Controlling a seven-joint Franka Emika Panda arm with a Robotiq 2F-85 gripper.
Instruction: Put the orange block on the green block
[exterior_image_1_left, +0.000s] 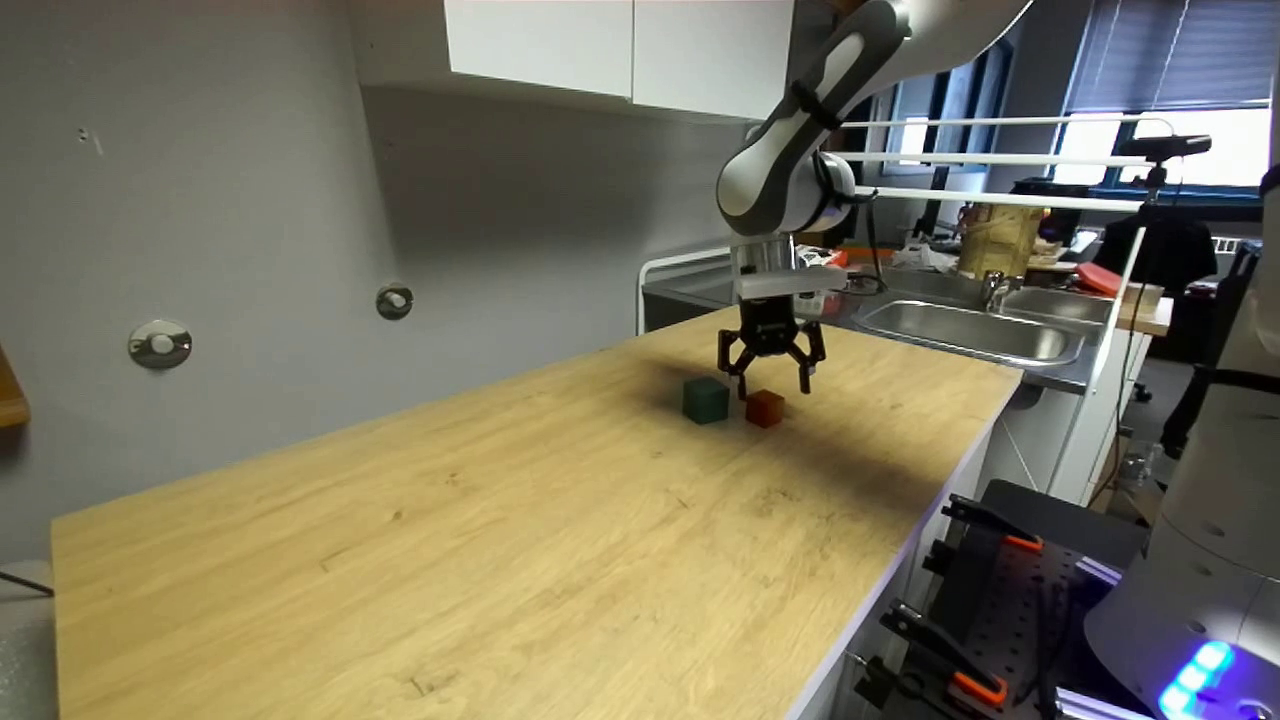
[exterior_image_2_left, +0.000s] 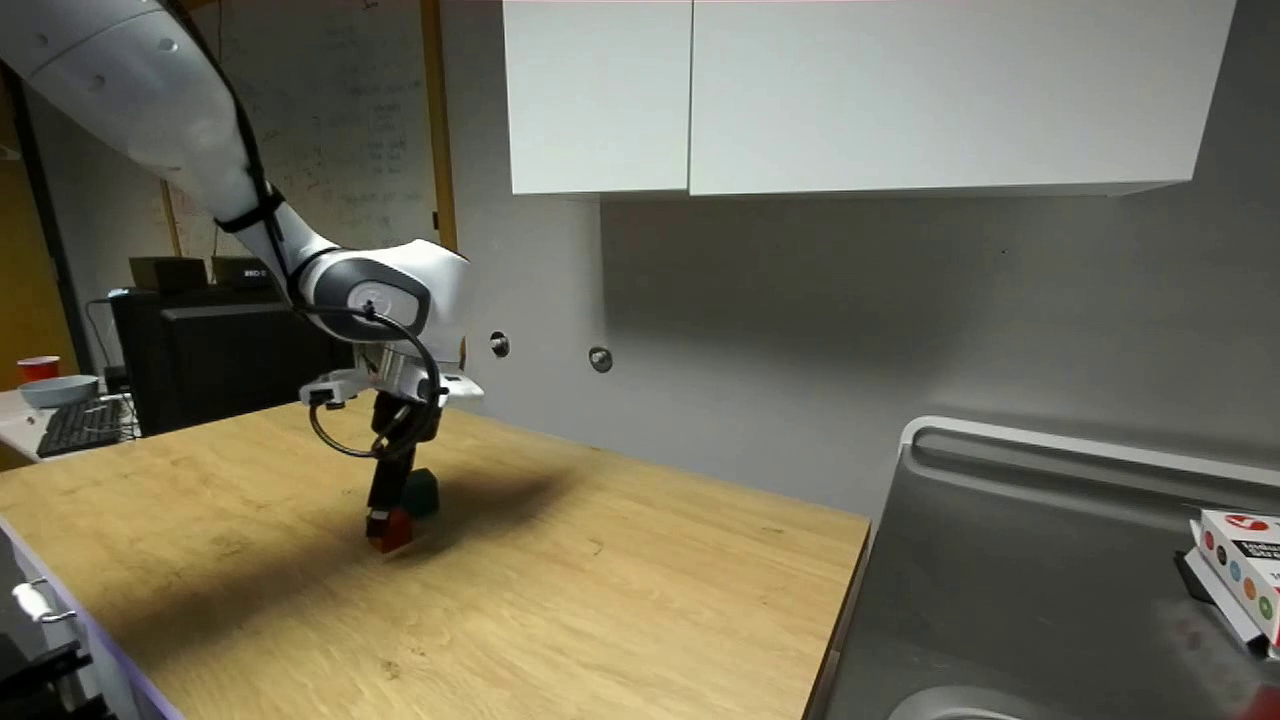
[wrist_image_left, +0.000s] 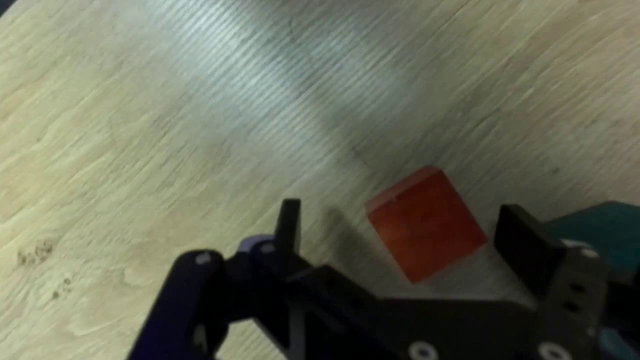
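Black fingers (wrist_image_left: 522, 250) stand wide apart, the orange block (wrist_image_left: 427, 227) between.

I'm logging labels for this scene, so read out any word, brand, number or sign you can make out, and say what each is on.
No text can be read with certainty.
White box, in an exterior view: red logo and dark print, too blurred.
Whiteboard there: handwriting, too faint.
Small dark box there: pale marks, too small.
Keyboard there: keys too small.
Orange block and green block: no lettering shows.
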